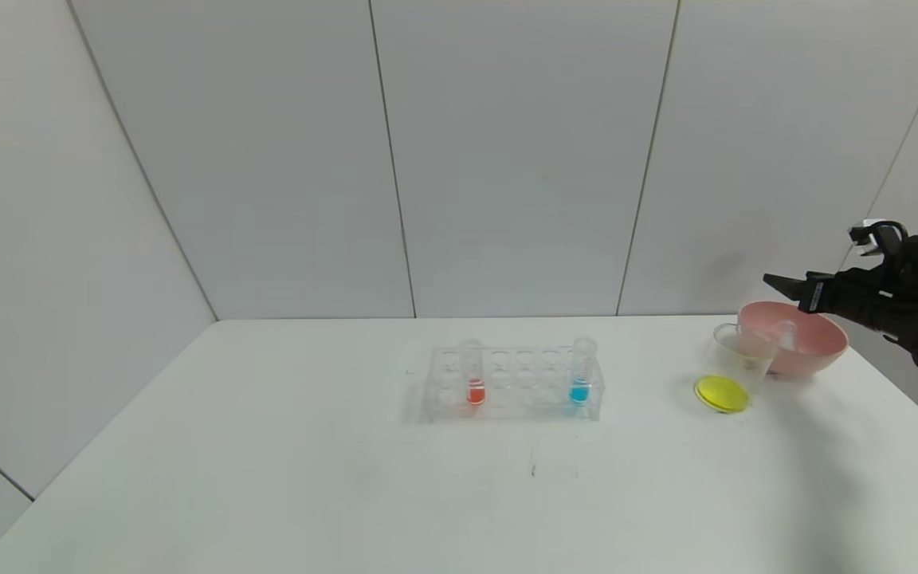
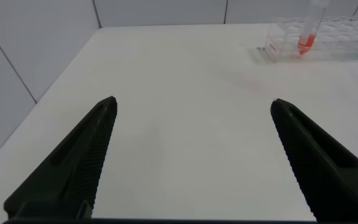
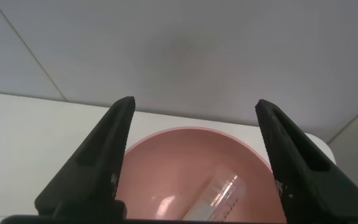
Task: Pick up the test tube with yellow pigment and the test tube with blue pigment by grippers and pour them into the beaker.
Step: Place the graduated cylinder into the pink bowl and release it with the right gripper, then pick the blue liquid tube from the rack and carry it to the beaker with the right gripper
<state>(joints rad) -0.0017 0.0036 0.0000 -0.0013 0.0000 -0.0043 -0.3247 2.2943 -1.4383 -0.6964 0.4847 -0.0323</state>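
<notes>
The test tube with blue pigment (image 1: 580,379) stands at the right end of a clear rack (image 1: 523,384). The beaker (image 1: 734,359) stands right of the rack, with yellow liquid at its bottom (image 1: 721,394). No tube with yellow liquid shows. A clear tube with no colour in it (image 3: 219,193) lies in the pink bowl (image 3: 166,162) behind the beaker. My right gripper (image 1: 778,283) hovers just above that bowl, open and empty (image 3: 194,102). My left gripper (image 2: 192,101) is open and empty over bare table, well left of the rack, out of the head view.
A tube with orange-red liquid (image 1: 474,383) stands at the rack's left end and also shows in the left wrist view (image 2: 306,40). The pink bowl (image 1: 814,347) sits near the table's far right edge. Grey wall panels stand behind the table.
</notes>
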